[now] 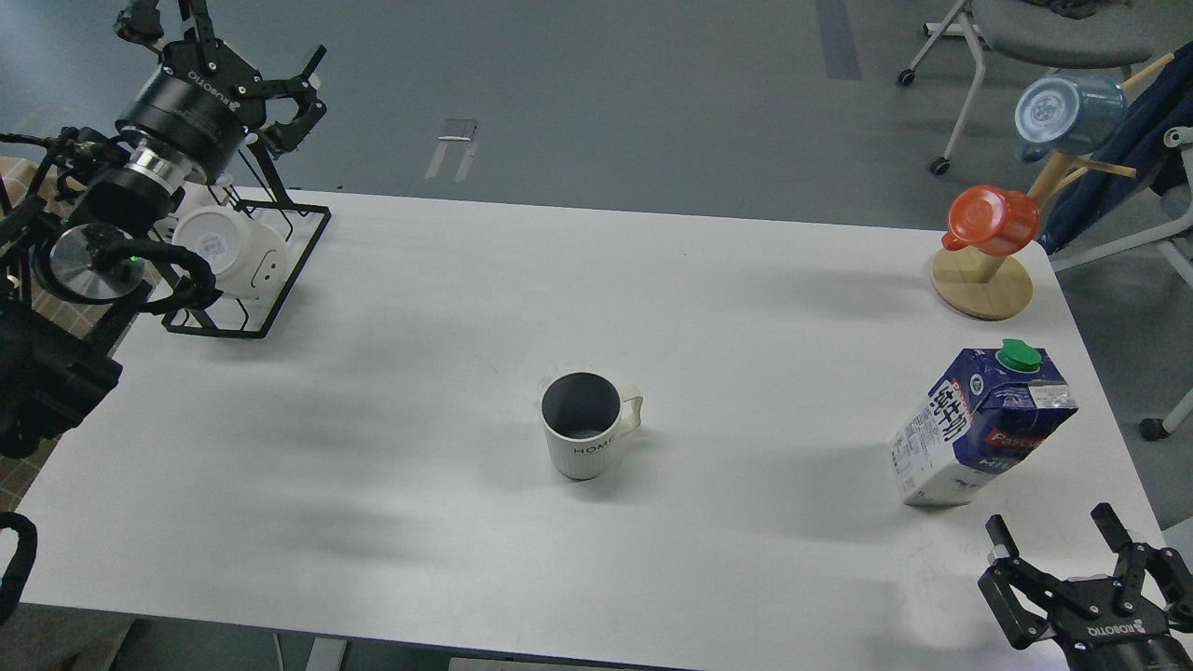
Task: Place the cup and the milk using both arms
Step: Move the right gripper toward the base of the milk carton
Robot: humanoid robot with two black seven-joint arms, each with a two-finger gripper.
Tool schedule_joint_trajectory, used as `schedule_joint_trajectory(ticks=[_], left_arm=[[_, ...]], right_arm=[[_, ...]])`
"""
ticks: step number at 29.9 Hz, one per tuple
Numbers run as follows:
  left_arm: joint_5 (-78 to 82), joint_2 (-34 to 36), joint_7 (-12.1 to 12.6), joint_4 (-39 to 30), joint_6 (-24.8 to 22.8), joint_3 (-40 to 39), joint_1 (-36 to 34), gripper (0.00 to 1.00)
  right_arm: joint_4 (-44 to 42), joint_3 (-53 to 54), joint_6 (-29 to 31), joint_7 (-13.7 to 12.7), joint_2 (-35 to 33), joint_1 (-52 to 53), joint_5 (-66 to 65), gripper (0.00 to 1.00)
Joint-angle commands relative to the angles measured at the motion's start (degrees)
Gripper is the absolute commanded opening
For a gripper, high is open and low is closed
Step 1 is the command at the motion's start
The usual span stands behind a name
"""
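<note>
A white ribbed cup (582, 438) with a dark inside stands upright near the middle of the white table (419, 326), handle to the right. A blue and white milk carton (979, 429) with a green cap stands at the right, upright. My left gripper (224, 51) is open and empty, high at the far left above the black rack, far from the cup. My right gripper (1053, 533) is open and empty at the table's front right corner, just in front of the carton and not touching it.
A black wire rack (298, 256) with white mugs (233, 252) stands at the back left under my left arm. A wooden mug tree (983, 280) with a red cup (993, 219) and a blue cup (1062, 112) stands at the back right. A chair (1035, 37) is behind it.
</note>
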Motion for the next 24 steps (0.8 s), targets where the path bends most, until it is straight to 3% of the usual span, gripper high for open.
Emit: schedule_joint_trajectory(ticks=[1, 24], left_arm=[[0.02, 0.09, 0.0, -0.03, 0.0, 0.04, -0.03, 0.99], [-0.25, 0.01, -0.44, -0.38, 0.0, 0.39, 0.05, 0.99]], right_arm=[[-0.12, 0.09, 0.0, 0.06, 0.84, 1.33, -0.18, 0.98], [-2.05, -4.57, 0.0, 0.41, 5.59, 7.05, -4.49, 0.94]])
